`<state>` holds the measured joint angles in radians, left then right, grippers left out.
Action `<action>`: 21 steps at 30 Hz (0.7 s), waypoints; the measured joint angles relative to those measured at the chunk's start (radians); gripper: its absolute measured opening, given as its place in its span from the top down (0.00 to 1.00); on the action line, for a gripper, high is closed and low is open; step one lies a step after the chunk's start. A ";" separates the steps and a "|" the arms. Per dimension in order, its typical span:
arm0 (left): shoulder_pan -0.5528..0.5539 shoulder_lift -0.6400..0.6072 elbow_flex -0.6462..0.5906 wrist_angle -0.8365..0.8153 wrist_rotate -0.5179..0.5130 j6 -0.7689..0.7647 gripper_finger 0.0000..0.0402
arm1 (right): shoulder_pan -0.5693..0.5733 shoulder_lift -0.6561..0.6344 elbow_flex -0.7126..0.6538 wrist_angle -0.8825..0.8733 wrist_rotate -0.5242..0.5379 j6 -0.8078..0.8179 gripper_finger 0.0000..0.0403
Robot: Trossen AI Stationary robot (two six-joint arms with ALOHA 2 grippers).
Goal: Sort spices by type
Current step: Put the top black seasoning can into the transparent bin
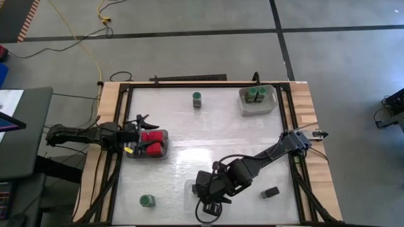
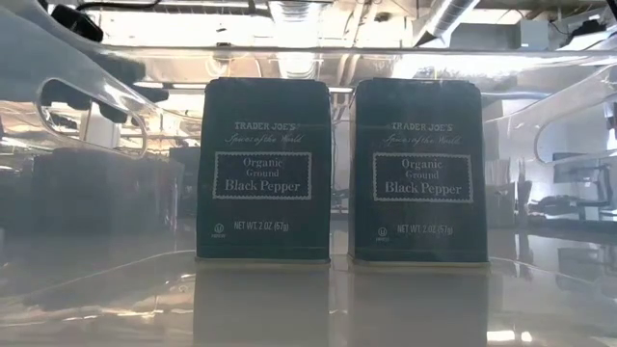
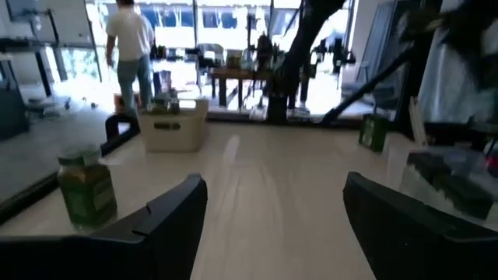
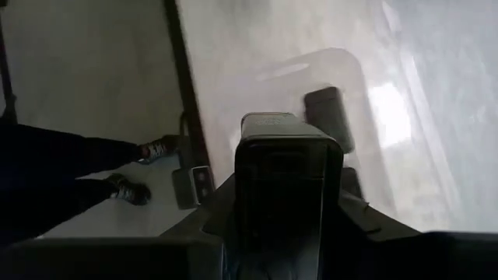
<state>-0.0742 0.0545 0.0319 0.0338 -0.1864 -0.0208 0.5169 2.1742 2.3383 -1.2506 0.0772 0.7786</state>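
Note:
My right gripper [image 1: 211,197] hangs near the table's front edge, shut on a black spice box [image 4: 280,179] above a clear tray [image 4: 354,70]. Another black box [image 4: 327,117] stands in that tray. The low view shows two black pepper boxes [image 2: 262,169] [image 2: 419,169] upright on the tray floor. My left gripper [image 1: 140,126] is open at the table's left, level, above a clear tray of red spices [image 1: 150,144]. One green-lidded jar [image 3: 87,187] stands ahead of its fingers. Two more green jars [image 1: 255,94] sit in a grey tray. My right gripper pinches the black box between its two fingers [image 4: 214,206], one on each side [image 4: 245,194] of the box. The fingers slant downward from above. The box's far end [image 4: 280,128] sticks out beyond the fingertips, over the clear tray.
A lone green jar [image 1: 197,98] stands far centre, another [image 1: 147,200] near the front left. A loose black box [image 1: 271,192] lies front right. The grey tray [image 1: 243,108] is far right. A person walks in the room beyond the table [image 3: 131,47].

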 joint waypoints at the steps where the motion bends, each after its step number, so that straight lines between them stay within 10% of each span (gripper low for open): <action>1: 0.000 0.006 0.002 -0.005 0.000 0.000 0.28 | 0.007 0.000 0.000 0.013 0.000 -0.005 0.64; 21: 0.000 0.006 0.002 -0.018 -0.003 -0.002 0.28 | 0.088 0.007 -0.107 0.024 0.051 -0.048 0.64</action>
<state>-0.0742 0.0608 0.0338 0.0154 -0.1896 -0.0227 0.6048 2.1815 2.2311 -1.2271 0.1286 0.7305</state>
